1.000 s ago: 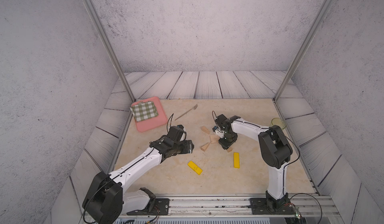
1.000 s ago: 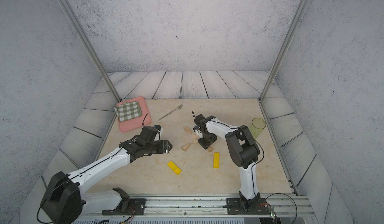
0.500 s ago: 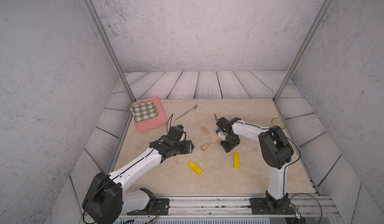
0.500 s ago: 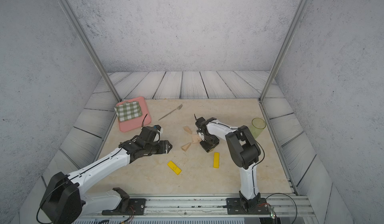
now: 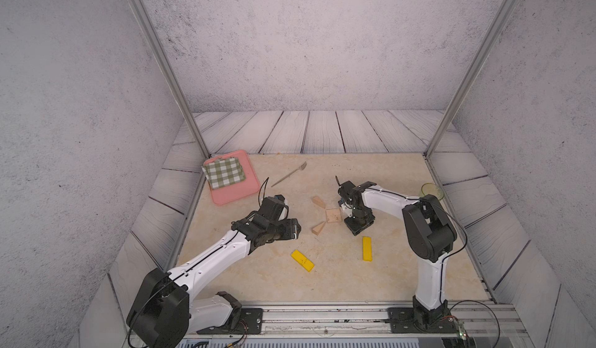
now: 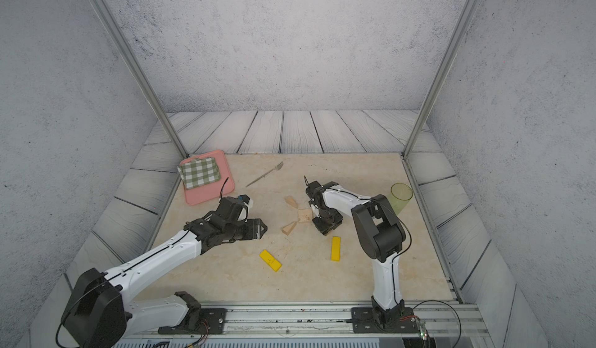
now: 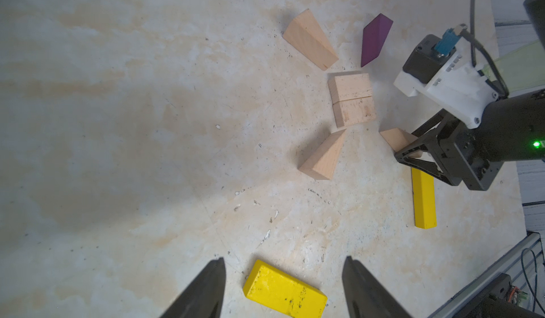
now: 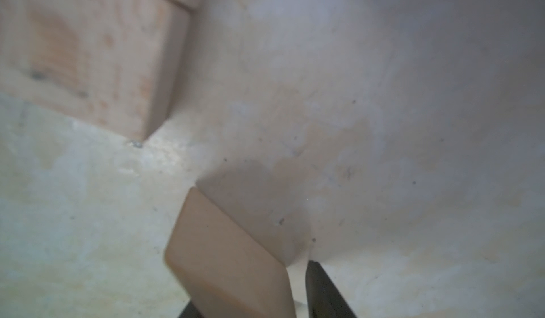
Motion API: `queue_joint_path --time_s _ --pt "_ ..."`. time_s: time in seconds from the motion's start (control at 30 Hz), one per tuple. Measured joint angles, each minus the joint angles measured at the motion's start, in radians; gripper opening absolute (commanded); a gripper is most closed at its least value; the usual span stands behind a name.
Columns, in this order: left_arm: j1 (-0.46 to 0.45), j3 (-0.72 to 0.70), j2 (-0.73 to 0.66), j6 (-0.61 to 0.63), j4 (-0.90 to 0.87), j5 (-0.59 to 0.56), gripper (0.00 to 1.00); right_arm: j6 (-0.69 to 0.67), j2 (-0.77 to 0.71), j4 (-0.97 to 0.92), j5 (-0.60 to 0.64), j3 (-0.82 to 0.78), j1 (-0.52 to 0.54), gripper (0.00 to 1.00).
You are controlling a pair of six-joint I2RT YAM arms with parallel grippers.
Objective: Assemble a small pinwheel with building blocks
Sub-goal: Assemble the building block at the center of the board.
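So, my left gripper (image 7: 283,261) hangs with its jaws spread and nothing in them; a flat yellow wooden bar (image 7: 284,291) lies just below the gap between its fingertips. Further out from that hand, 2 tan rectangular wooden blocks (image 7: 352,100) sit pressed together as a square. A tan wooden wedge (image 7: 323,156) lies at its near corner, and another tan wedge (image 7: 309,39) and a purple wooden wedge (image 7: 375,39) lie just beyond its far corners. My right gripper (image 7: 408,151) straddles the 3rd tan wedge (image 8: 227,260) beside the square; a sliver of gap shows at 1 finger, so I judge it not pinched yet. The 2nd yellow bar (image 7: 423,200) lies just nearer to me than that hand. These pieces look light, stiff and smooth. I'd take the wedge by its flat parallel faces, since a sloped face would likely squirt out.
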Motion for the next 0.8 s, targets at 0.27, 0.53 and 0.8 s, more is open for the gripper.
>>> queue_joint_path --time_s 0.27,0.53,0.8 --pt "0.000 0.000 0.000 -0.003 0.001 0.000 0.69 0.019 0.000 0.001 -0.019 0.009 -0.002 0.41" --pt "0.000 0.000 0.000 -0.006 0.001 0.001 0.69 0.019 0.000 0.002 -0.022 0.035 -0.002 0.41" --pt "0.000 0.000 0.000 -0.006 0.001 0.001 0.69 0.016 0.000 0.002 -0.035 0.050 -0.002 0.41"
